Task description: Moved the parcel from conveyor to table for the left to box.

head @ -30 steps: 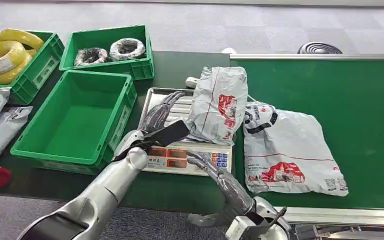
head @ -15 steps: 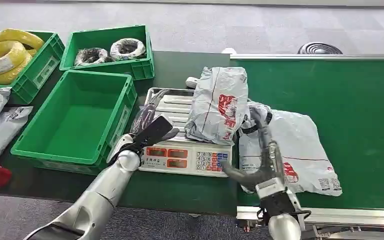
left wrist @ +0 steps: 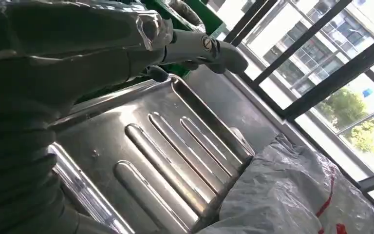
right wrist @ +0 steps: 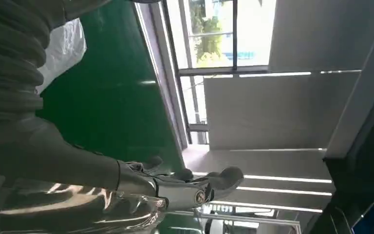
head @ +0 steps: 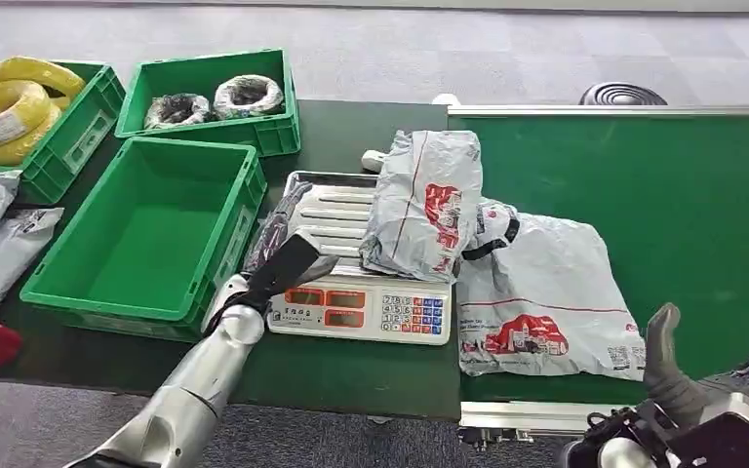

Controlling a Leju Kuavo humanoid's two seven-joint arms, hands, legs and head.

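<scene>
Currently, a grey parcel is seen lying flat on the green conveyor, right of the scale bearing another parcel. Nothing is held by the left hand or right hand, fingers apart.

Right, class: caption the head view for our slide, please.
Parcel rests on the scale; left hand over its tray, right hand by the conveyor.
</scene>
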